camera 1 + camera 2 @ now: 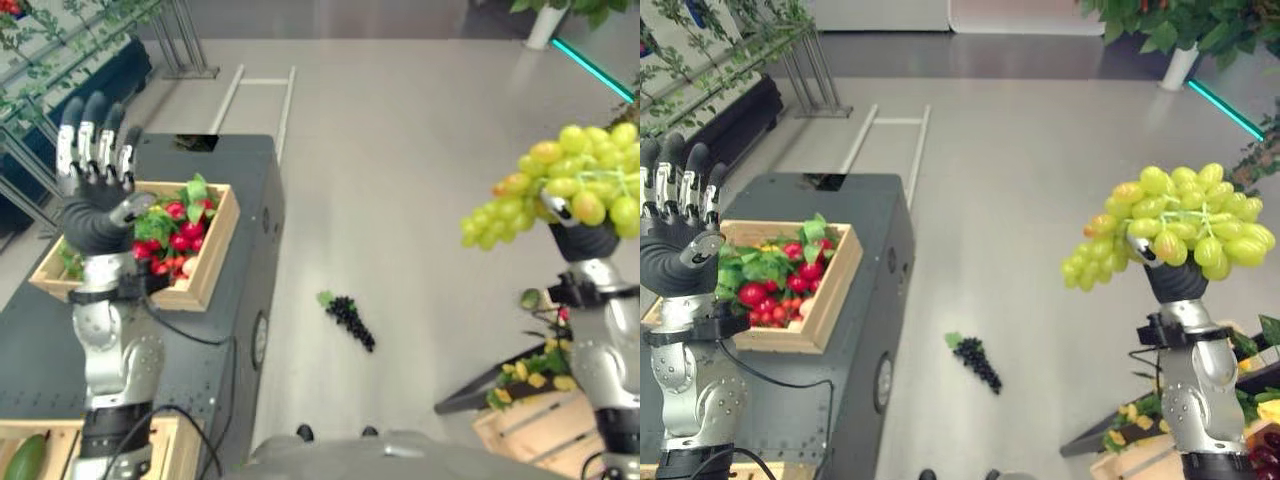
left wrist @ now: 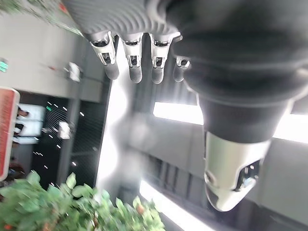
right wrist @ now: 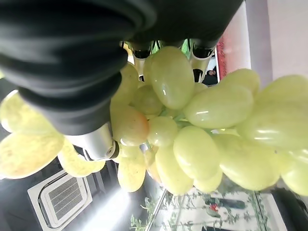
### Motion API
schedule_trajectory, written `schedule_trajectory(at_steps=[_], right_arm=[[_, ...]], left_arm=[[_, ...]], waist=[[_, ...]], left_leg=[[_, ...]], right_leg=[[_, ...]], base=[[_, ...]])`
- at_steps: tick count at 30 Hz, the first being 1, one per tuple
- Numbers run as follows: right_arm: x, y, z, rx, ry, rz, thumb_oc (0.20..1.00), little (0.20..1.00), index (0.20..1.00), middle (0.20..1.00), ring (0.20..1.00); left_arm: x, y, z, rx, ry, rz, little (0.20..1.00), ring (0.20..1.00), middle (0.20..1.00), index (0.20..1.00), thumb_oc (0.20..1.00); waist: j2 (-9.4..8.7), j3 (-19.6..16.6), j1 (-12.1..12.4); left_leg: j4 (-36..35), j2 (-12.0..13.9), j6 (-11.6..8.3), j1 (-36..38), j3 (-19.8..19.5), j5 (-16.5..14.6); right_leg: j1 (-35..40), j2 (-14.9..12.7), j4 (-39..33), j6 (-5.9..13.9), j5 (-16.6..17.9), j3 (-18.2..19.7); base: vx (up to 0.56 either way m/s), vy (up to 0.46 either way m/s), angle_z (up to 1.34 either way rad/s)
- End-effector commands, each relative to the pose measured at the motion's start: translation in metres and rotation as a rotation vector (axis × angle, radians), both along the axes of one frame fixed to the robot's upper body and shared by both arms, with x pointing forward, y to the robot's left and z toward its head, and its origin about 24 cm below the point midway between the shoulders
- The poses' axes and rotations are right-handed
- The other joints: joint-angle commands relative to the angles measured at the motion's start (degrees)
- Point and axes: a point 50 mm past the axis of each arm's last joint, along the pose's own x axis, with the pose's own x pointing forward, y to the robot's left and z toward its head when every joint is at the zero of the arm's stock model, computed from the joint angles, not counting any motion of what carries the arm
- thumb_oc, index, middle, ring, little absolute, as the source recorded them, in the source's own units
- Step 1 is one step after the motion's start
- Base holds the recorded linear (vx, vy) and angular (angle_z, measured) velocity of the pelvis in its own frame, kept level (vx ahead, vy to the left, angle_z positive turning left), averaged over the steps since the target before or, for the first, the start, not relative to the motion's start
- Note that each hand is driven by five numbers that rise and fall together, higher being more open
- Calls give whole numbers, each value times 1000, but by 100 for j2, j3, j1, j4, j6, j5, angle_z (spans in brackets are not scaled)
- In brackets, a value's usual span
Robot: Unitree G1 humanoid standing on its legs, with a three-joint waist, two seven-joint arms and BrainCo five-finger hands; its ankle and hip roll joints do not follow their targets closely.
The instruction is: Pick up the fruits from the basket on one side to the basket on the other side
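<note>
In the left eye view, my left hand (image 1: pixel 97 165) is raised at the upper left, fingers straight and empty, above a wooden basket (image 1: pixel 218 255) of red fruit and leaves on a dark table (image 1: pixel 245 180). My right hand (image 1: pixel 580 232) at the right edge lifts a bunch of green grapes (image 1: pixel 565 185). A dark grape bunch (image 1: pixel 352 320) lies on the floor (image 1: pixel 400 150) at lower centre. In my right wrist view, my fingers (image 3: pixel 142 57) and thumb curl around the green grapes.

Silver-grey jointed arms with small screws. Left hand (image 1: pixel 97 185) and right hand (image 1: pixel 1173 276): dark ribbed covers; silver, dark-tipped fingers (image 2: pixel 132 60).
</note>
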Motion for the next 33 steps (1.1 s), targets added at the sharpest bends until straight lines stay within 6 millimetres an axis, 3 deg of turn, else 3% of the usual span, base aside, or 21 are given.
schedule_trajectory(at_steps=[1,3,4,5,7,8,11,12,13,14,15,19,21,22,25,33], right_arm=[[1,-9,27,-21,-159,-73,200,200,200,200,200],[7,-7,26,-4,-160,-72,200,200,200,200,200],[6,-7,25,-3,-157,-73,200,200,200,200,200],[2,-11,26,-11,-164,-94,200,200,200,200,200],[3,-11,27,-19,-168,-103,200,200,200,200,200],[9,-5,32,-24,-188,-85,200,200,200,200,200],[12,0,30,-20,-183,-63,200,200,200,200,200],[17,9,29,-17,-180,-32,200,200,200,200,200],[17,9,29,-16,-181,-31,200,200,200,200,200],[20,18,28,-17,-178,-4,200,200,200,200,200],[20,18,28,-17,-178,-4,200,200,200,200,200],[23,25,24,-6,-160,38,200,200,200,200,200],[24,28,24,-19,-152,54,200,200,200,200,200],[25,29,24,-25,-147,64,200,200,200,200,200],[20,22,22,-43,-133,42,200,200,200,200,200],[9,10,21,-85,-111,-6,200,200,200,200,200]], left_arm=[[-3,2,19,121,-76,29,1000,1000,1000,1000,1000],[-6,4,20,113,-87,54,1000,1000,1000,1000,1000],[-8,6,18,106,-81,58,1000,1000,1000,1000,1000],[-8,4,19,114,-90,48,1000,1000,1000,1000,1000],[-7,3,20,122,-93,46,1000,1000,1000,1000,1000],[-3,-3,20,126,-92,25,1000,1000,1000,1000,1000],[-2,-4,18,149,-81,29,1000,1000,1000,1000,1000],[-3,-6,19,171,-83,29,1000,1000,1000,1000,1000],[-3,-6,20,171,-83,31,1000,1000,1000,1000,1000],[-2,-6,19,191,-72,41,1000,1000,1000,1000,1000],[-2,-5,20,192,-72,42,1000,1000,1000,1000,1000],[-4,-2,18,199,-53,57,1000,1000,1000,1000,1000],[-8,2,16,197,-43,66,1000,1000,1000,1000,1000],[-12,4,14,196,-35,75,1000,1000,1000,1000,1000],[-14,7,12,180,-27,74,1000,1000,1000,1000,1000],[-19,7,4,151,4,59,1000,1000,1000,1000,1000]], waist=[[-217,-187,-26],[-214,-222,52],[-195,-250,16],[-151,-291,-76],[-133,-300,-91],[-48,-259,-178],[3,-236,-130],[0,-172,-117],[-4,-177,-106],[78,-109,-13],[74,-98,-14],[126,-118,200],[136,-169,349],[137,-211,492],[25,-261,521],[1,-368,395]], left_leg=[[1561,-192,-406,-680,-636,-118],[1355,-349,-334,-510,-1237,-255],[1217,-343,-237,-427,-1301,-425],[901,-372,-94,-322,-1147,-581],[764,-406,-29,-282,-1072,-639],[537,-470,51,-242,-875,-628],[297,-479,103,-196,-634,-578],[189,-499,138,-182,-480,-525],[181,-501,140,-188,-465,-519],[133,-401,172,-226,-334,-497],[131,-400,170,-210,-332,-507],[124,-314,188,-233,-63,-473],[176,-265,169,-254,112,-499],[246,-219,157,-257,282,-511],[354,-254,81,-261,366,-496],[413,-49,-32,-239,710,-515]], right_leg=[[442,-256,-619,609,345,419],[280,-246,-643,652,480,745],[232,-256,-648,687,502,849],[151,-317,-666,762,568,924],[50,-338,-647,831,616,998],[-198,-390,-584,1003,773,1122],[-399,-426,-591,1129,899,1241],[-606,-525,-549,1245,1175,1180],[-622,-524,-545,1247,1180,1196],[-648,-506,-356,1185,883,785],[-658,-506,-306,1182,845,787],[-334,-651,390,958,287,-232],[-97,-807,542,913,150,-752],[71,-981,752,960,240,-1128],[195,-882,329,986,238,-1122],[434,-570,-463,907,196,-953]], base=[[-59,108,-51],[-40,124,-74],[-30,204,-123],[-28,159,-107],[-98,200,-69],[-147,222,-53],[-196,214,-109],[-116,98,-101],[-216,159,-104],[-97,62,-73],[-150,106,-71],[-75,53,-58],[-53,-15,-52],[-15,-26,-73],[14,-93,-56],[-6,-126,-14]])
